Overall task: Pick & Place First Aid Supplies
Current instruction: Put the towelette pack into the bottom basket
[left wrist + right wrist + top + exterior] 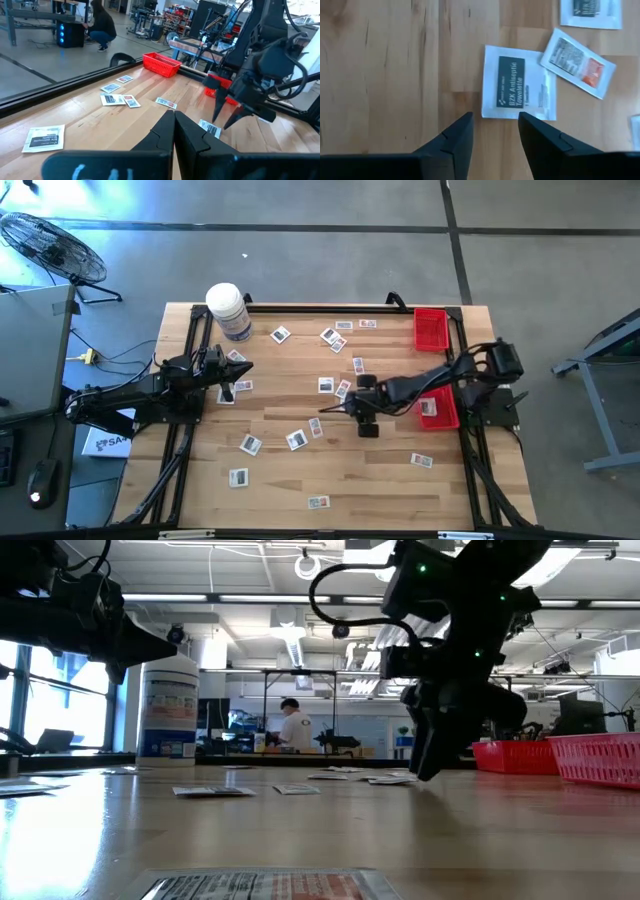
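Observation:
The first aid supplies are small flat white packets lying scattered on the wooden table (380,470). One of them, a white towelette packet (517,82) with a dark label, lies flat just beyond my right gripper (495,125). That gripper is open, slants down over the middle of the table (330,409) and hovers above the wood (430,768), touching nothing. A packet with an orange patch (580,62) lies beside the towelette packet. My left gripper (174,122) is shut and empty, held level above the table's left side (240,370).
A big white jar (228,310) stands at the far left. Two red baskets (430,328) (445,412) sit along the right edge, the nearer one under my right arm. More packets lie toward the near edge (238,477). People show in the room beyond (293,725).

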You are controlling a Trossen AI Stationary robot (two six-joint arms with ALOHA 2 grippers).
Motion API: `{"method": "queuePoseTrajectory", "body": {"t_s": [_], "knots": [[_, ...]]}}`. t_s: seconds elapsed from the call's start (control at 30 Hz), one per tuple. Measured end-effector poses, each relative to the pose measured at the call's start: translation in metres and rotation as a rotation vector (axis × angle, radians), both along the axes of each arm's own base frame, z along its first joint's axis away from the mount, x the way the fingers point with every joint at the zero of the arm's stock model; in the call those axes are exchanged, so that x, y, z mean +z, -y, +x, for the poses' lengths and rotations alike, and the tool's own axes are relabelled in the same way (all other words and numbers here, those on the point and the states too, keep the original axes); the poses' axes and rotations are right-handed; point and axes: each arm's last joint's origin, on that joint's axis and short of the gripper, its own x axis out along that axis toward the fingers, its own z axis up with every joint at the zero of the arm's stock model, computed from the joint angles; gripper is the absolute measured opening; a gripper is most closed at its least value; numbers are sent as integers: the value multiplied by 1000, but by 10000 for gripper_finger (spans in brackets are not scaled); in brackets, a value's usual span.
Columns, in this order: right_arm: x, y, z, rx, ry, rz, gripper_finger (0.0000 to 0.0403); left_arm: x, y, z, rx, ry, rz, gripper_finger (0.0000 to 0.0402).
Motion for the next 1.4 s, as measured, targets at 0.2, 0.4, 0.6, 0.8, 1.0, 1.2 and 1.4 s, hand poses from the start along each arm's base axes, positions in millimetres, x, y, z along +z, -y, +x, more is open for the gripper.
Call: {"method": "queuePoseTrajectory", "body": {"t_s": [0.2,0.4,0.6,0.8,1.0,1.2,1.4], "knots": [[-8,1,6,51,14,32,140,0,0,0,0,0,0,1],[-12,1,8,66,2,29,130,0,0,0,0,0,0,1],[-12,1,10,46,27,17,112,0,0,0,0,0,0,1],[-6,-4,8,66,36,-38,99,0,0,0,0,0,0,1],[11,-11,18,85,100,-32,99,0,0,0,0,0,0,1],[8,-10,17,94,106,17,99,0,0,0,0,0,0,1],[-4,-9,16,97,74,21,99,0,0,0,0,0,0,1]]}}
